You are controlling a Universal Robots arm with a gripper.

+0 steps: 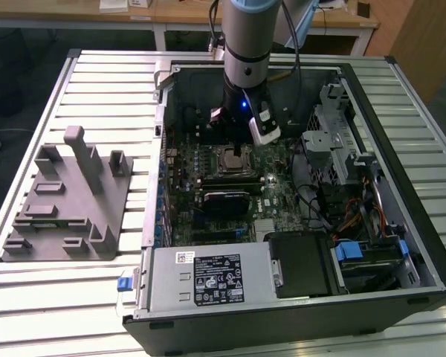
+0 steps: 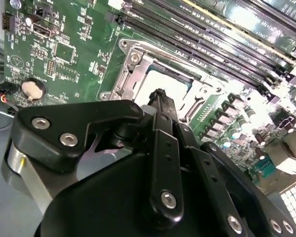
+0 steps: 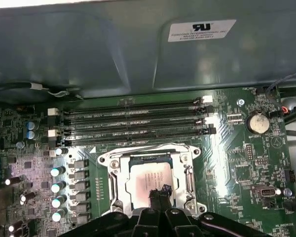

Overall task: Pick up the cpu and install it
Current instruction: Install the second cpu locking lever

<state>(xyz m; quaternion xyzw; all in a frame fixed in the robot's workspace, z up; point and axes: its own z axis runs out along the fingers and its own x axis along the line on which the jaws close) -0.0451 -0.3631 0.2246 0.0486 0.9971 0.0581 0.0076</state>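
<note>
I am holding my gripper down over the metal-framed socket on the motherboard, inside the open computer case. My fingertips are pressed close together, their tips at the cpu's pale top. The cpu is lying flat inside the socket frame, just near of the memory slots in the first wrist view.

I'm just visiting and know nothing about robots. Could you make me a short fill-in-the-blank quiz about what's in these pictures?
1. The small pale silvery square cpu lies inside the metal-framed ____ on the green motherboard.
2. The black gripper hangs right above the ____.
3. In the exterior view, the grey plastic block fixture sits on the slatted table to the ____ of the open computer case.

Missing words: socket; cpu; left
</note>
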